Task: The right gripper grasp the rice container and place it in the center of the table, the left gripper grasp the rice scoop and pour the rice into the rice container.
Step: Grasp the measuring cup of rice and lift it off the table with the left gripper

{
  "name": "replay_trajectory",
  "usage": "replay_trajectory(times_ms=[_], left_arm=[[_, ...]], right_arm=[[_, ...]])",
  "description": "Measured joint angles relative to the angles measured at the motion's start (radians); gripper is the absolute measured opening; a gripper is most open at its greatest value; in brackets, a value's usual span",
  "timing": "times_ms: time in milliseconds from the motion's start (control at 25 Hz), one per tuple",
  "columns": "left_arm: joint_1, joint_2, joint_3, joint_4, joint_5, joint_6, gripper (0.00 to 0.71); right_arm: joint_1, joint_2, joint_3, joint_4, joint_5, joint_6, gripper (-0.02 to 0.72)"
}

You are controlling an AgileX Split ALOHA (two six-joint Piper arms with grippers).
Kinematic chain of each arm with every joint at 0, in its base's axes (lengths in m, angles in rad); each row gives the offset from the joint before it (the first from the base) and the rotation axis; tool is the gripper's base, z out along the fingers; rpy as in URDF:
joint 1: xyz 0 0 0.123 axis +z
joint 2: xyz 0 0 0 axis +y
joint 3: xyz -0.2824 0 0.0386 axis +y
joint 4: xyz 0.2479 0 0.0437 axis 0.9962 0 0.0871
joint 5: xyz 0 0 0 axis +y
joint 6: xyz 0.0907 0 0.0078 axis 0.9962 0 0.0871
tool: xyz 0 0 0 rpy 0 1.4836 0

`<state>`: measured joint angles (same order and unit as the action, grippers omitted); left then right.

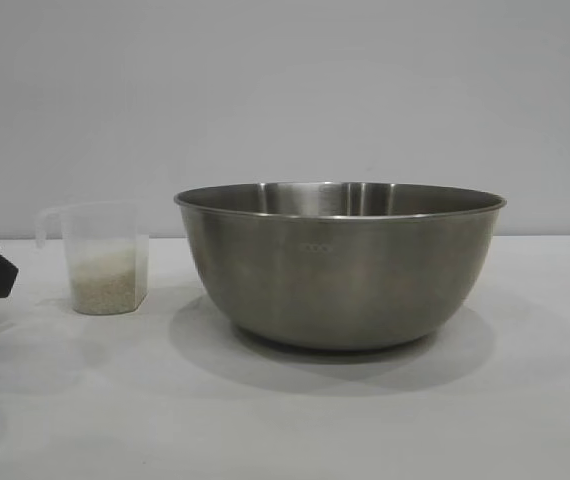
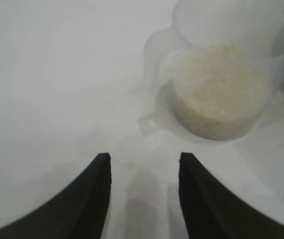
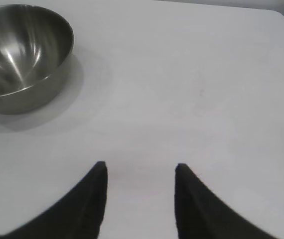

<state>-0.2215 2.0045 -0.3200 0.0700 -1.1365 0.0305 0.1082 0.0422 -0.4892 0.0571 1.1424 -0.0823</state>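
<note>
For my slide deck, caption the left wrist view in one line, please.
Open left end effector hovers over the white table, short of the clear rice scoop holding rice.

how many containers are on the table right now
2: the rice container, a steel bowl near the table's middle, and the rice scoop, part-filled with rice, to its left. None seems hidden.

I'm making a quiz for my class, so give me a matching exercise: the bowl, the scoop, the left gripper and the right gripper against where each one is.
1. rice container
2. rice scoop
3. left gripper
4. right gripper

A. open, near the scoop, short of its handle
B. holds rice, left of the bowl
C. open over bare table, away from the bowl
D. empty, mid-table

Pairs: 1-D, 2-B, 3-A, 4-C
</note>
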Motion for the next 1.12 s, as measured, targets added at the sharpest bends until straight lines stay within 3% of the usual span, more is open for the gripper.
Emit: replay_trajectory(times_ms=[1120], left_arm=[[0.000, 0.099, -0.199, -0.022, -0.005, -0.001, 0.271]], right_arm=[[0.000, 0.000, 0.000, 0.000, 0.000, 0.000, 0.321]])
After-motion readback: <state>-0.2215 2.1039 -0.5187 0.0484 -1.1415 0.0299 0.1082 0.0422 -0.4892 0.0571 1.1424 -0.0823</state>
